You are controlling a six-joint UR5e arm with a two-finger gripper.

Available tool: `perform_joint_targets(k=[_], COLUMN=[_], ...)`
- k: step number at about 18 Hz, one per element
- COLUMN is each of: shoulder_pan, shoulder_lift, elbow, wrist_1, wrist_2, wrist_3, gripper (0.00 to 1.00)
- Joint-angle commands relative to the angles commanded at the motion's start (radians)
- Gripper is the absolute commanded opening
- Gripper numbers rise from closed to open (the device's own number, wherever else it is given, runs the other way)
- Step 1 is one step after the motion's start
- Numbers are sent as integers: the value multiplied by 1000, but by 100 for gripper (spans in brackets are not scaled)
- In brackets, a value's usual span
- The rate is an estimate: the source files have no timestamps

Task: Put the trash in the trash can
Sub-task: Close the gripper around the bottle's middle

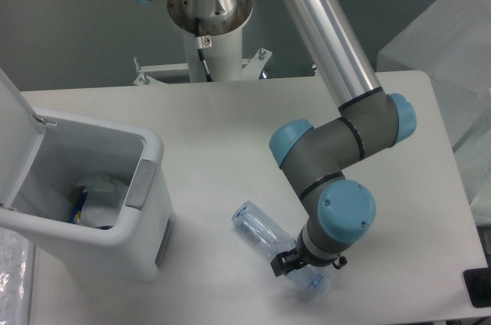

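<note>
Now the gripper (290, 262) sits low over the clear plastic bottle (268, 242), lying diagonally on the table (230, 133) right of the trash can (115, 210); the jaws are open.

The clear plastic bottle (265, 237) lies on its side on the table (215, 126), slanting. Left of it stands the white bin (115, 241), lid (11, 133) up, a crumpled whitish wrapper (103, 191) inside.
</note>
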Motion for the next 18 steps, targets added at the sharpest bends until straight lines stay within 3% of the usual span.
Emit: perform_joint_targets(k=[7,10,15,18], shoulder_pan=[-12,-23,-25,-25], shoulder_lift=[-29,-35,-35,-35], elbow=[1,3,3,3], wrist_1=[9,11,11,14], wrist_2=[26,26,25,25], wrist_3=[-32,-55,-55,-55], gripper=[100,91,55,52])
